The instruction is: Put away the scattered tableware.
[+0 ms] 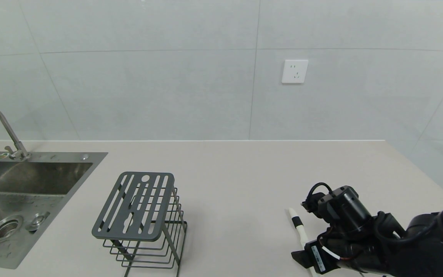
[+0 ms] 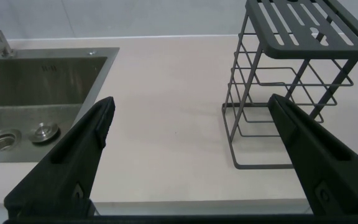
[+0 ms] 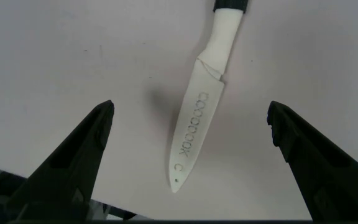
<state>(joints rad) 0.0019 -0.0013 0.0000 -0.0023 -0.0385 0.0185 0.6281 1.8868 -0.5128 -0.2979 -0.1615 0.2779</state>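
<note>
I see right pincer (image 3: 189,115) released over the smooth white knife (image 3: 199,115), flat on matte worktop (image 1: 244,173), probably ceramic. Dark slotted wire rack (image 1: 137,207) at its 9 o'clock, steel sink (image 1: 58,156) beyond. Left pincer (image 2: 191,106) released.

The knife (image 3: 197,118) is off-white all over, blade and handle, with one black band round the handle and a row of little oval marks down the blade. The rack (image 1: 137,207) is dark grey, thin wire sides, and its top plate is cut with long slots. The left gripper (image 2: 191,102) and right gripper (image 3: 189,112) are both plain black. The counter (image 1: 244,173) is pale beige, no pattern. The sink (image 1: 33,177) and tap (image 1: 2,119) are bare silver steel. The wall (image 1: 167,77) is big light grey tiles with thin seams, and there's a white socket (image 1: 294,71) on it
</note>
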